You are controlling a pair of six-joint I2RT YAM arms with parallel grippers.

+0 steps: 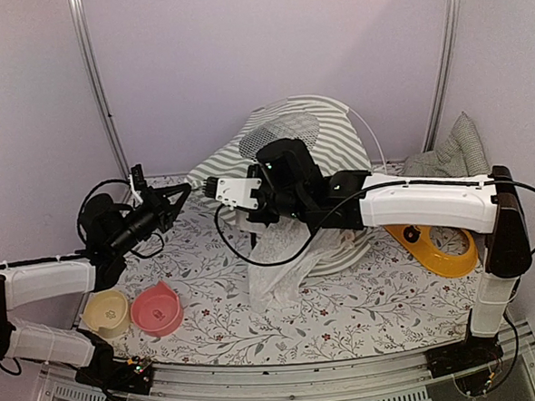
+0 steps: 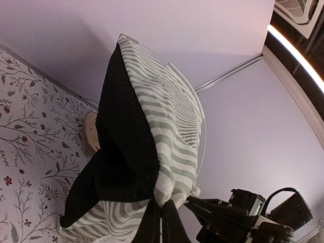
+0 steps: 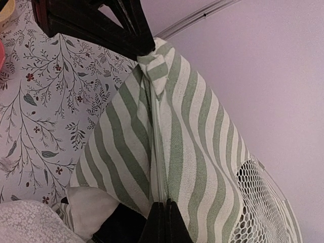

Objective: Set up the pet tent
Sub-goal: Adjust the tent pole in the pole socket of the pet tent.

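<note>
Left gripper [image 2: 162, 215] pinched shut on striped corner of pet tent [image 1: 331, 128]. Right gripper [image 3: 163, 212] clamped on same fabric, further along seam from left one. Tent slumped, half-collapsed, at middle of far edge of worktop [image 1: 365, 308]. Mesh window [image 1: 281, 131] near its top; lace curtain [image 1: 276, 268] spilling toward worktop centre. Pink bowl [image 1: 156, 309] and cream bowl [image 1: 106, 312] side by side by near left corner. Yellow dish [image 1: 439, 249] at right edge, checked cushion [image 1: 451, 153] in far right corner.
</note>
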